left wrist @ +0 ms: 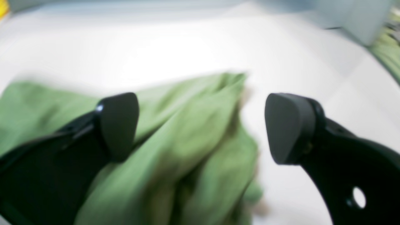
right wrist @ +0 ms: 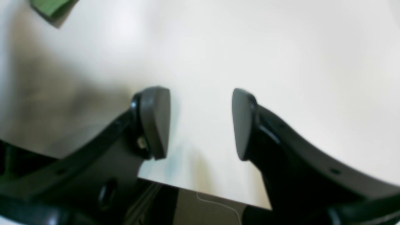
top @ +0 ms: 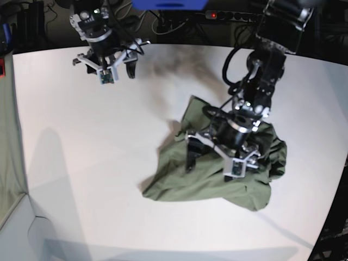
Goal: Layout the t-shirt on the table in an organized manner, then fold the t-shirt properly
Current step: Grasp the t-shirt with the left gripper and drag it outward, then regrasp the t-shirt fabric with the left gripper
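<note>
The olive-green t-shirt (top: 209, 182) lies crumpled in a heap on the white table (top: 98, 163), right of centre. My left gripper (top: 222, 159) hovers well above the heap, open, one finger on each side of the bunched cloth. In the left wrist view, blurred green folds of the t-shirt (left wrist: 193, 150) run between the wide-apart pads (left wrist: 289, 128) without being pinched. Far off at the back left, my right gripper (top: 110, 69) is open over bare table (right wrist: 281, 62), nothing between its fingers (right wrist: 154, 122). A corner of green cloth (right wrist: 50, 7) shows at that view's top left.
A greenish-grey cloth strip (top: 8, 152) hangs along the table's left side. Cables and dark equipment (top: 179, 19) sit behind the far edge. The table's straight edge (top: 334, 206) runs well away from the shirt on the right. The table edge (right wrist: 203, 190) lies right under the right gripper.
</note>
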`<move>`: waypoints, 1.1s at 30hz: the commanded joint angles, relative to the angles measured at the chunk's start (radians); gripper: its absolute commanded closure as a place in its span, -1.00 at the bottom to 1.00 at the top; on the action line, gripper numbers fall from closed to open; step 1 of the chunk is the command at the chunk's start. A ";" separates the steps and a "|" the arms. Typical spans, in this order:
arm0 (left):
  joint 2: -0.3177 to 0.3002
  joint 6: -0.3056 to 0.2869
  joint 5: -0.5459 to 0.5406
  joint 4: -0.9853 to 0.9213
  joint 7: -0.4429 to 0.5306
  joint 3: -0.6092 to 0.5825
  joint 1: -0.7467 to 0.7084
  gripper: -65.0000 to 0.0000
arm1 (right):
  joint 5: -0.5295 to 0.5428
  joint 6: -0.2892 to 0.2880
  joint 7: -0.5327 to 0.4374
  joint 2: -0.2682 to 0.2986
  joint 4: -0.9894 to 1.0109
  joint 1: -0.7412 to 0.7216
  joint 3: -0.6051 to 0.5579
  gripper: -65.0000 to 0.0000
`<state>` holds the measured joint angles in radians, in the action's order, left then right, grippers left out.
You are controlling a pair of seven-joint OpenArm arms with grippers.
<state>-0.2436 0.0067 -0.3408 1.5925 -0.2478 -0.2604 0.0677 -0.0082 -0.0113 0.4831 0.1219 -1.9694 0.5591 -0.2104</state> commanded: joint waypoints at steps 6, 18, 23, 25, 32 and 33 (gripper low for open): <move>-0.004 -0.007 -0.004 0.130 0.031 0.172 -0.150 -0.92 | 0.004 0.000 -0.027 0.000 -0.017 -0.017 -0.001 0.01; 0.007 -0.007 -0.004 0.010 0.031 0.194 -0.180 -0.92 | 0.006 0.000 -0.031 0.000 0.012 -0.021 -0.002 0.01; 0.017 -0.012 -0.004 -0.011 0.034 0.194 -0.174 -0.92 | 0.006 0.000 -0.031 0.000 0.012 -0.021 -0.002 0.01; 0.022 -0.014 -0.004 -0.031 0.037 0.195 -0.171 -0.91 | 0.006 0.000 -0.031 0.000 0.012 -0.021 -0.002 0.01; 0.034 -0.015 -0.005 -0.090 0.037 0.195 -0.145 -0.92 | 0.006 0.000 -0.030 0.000 0.012 -0.021 -0.002 0.01; 0.043 -0.014 -0.005 -0.090 0.037 0.195 -0.145 -0.92 | 0.006 0.000 -0.030 0.000 0.012 -0.021 -0.001 0.01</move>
<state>-0.2047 -0.0032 -0.3443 1.4883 -0.2348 -0.0669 -0.0891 -0.0040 -0.0109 0.4755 0.1196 -1.9373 0.5358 -0.2115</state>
